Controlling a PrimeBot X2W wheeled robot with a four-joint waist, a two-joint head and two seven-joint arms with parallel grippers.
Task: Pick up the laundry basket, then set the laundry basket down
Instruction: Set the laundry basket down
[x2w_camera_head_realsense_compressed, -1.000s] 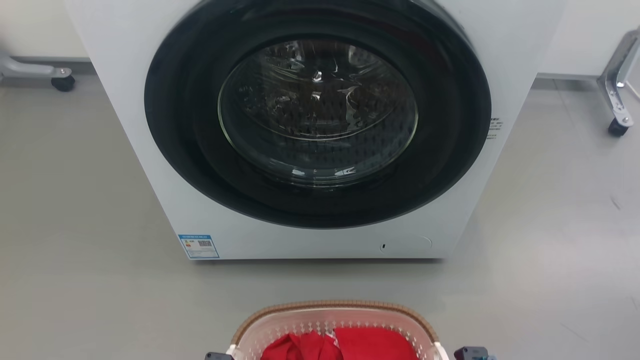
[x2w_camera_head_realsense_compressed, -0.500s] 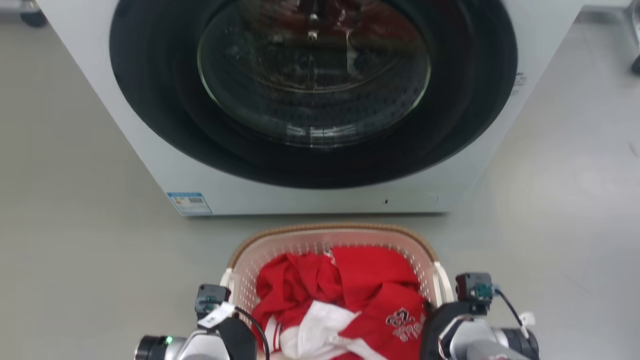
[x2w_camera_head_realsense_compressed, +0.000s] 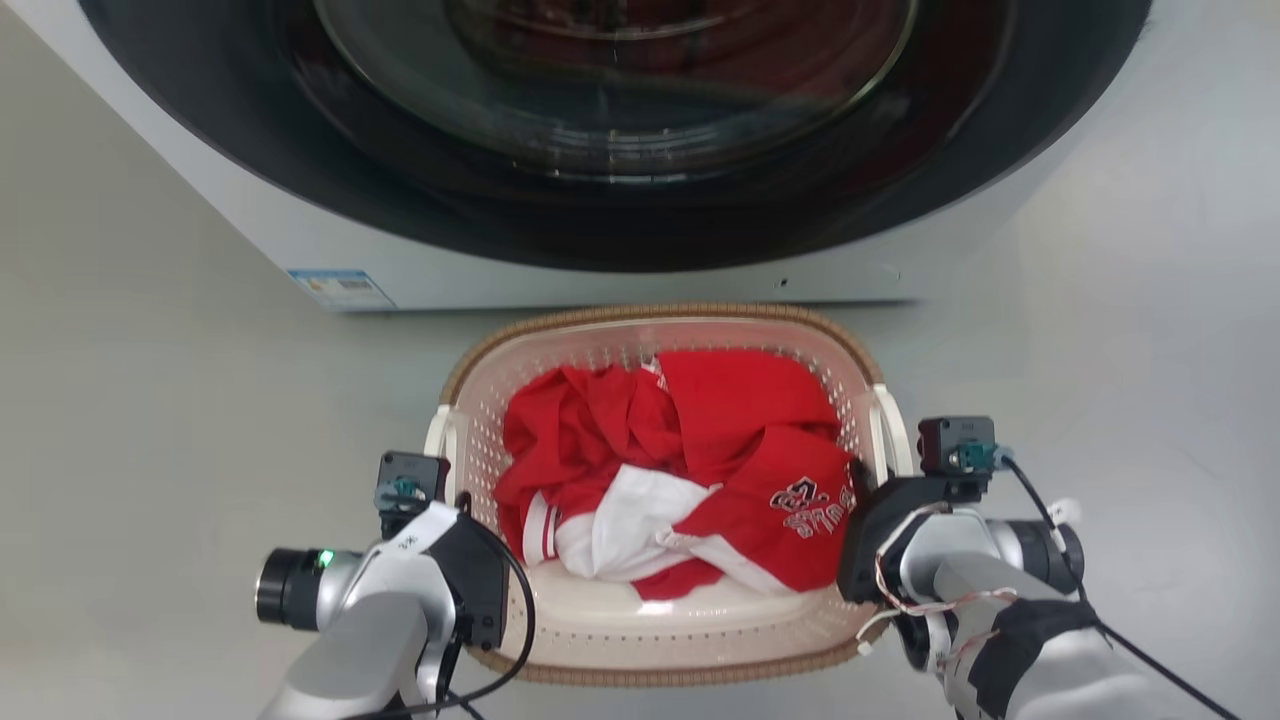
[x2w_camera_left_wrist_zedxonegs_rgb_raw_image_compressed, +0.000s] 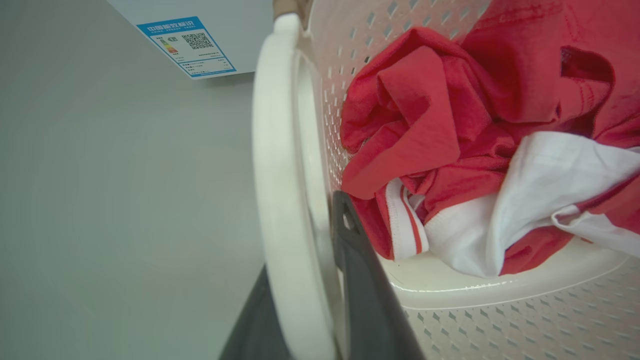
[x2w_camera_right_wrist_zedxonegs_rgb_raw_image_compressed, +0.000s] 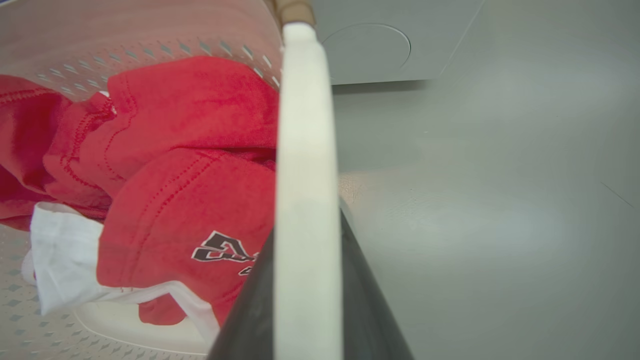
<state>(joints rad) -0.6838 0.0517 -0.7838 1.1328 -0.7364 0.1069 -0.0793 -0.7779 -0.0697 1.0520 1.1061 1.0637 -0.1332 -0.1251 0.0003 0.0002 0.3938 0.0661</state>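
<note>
All of the ground is plain grey floor. One white washer stands on it across the top of the head view, its dark round door shut. A blue label sits at the washer's lower left corner, and the right wrist view shows a round hatch low on its front.

Just in front of the washer, near it but apart, is the basket. It is cream-pink with small holes, a brown woven-look rim and a white handle on each side. I cannot tell whether it rests on the floor or hangs just off it. Inside it lie crumpled clothes, red with white parts and a dark printed logo, heaped toward the right and far walls. Bare cream bottom shows along the near wall.

The left gripper is at the left handle. In the left wrist view its two dark fingers straddle that handle, one inside the basket and one outside, clamped against it. The right gripper is at the right handle. In the right wrist view its fingers likewise pinch the white bar from both sides.
</note>
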